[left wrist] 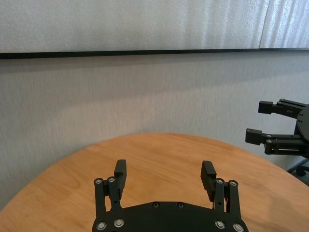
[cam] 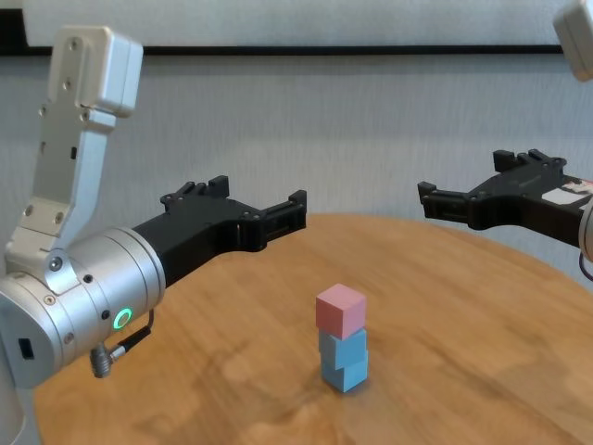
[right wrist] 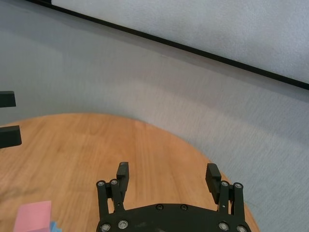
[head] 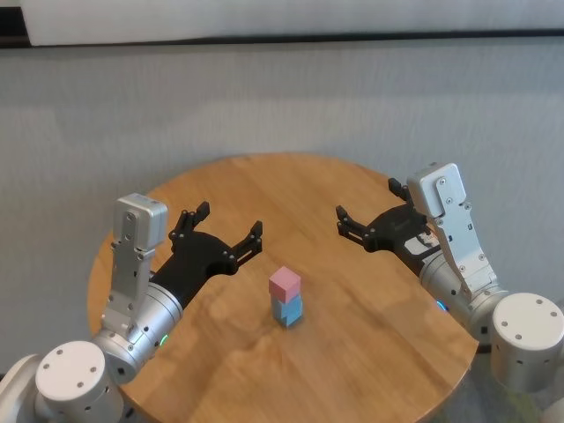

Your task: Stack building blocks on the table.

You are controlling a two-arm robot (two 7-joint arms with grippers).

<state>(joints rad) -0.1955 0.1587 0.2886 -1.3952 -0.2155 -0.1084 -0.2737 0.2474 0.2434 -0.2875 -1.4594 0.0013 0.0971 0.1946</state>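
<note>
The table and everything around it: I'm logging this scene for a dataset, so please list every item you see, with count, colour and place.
Pink block: one, pink, top of the stack near the table's middle.
Blue blocks: two, light blue, stacked under the pink one, the lowest resting on the table.
Table: one, round, light-brown wood grain, in front of the robot.
Wall: grey, behind the table, with a black strip running across it.
Left gripper: one, black, open, held above the table left of the stack, holding nothing.
Right gripper: one, black, open, held above the table right of the stack, holding nothing.
</note>
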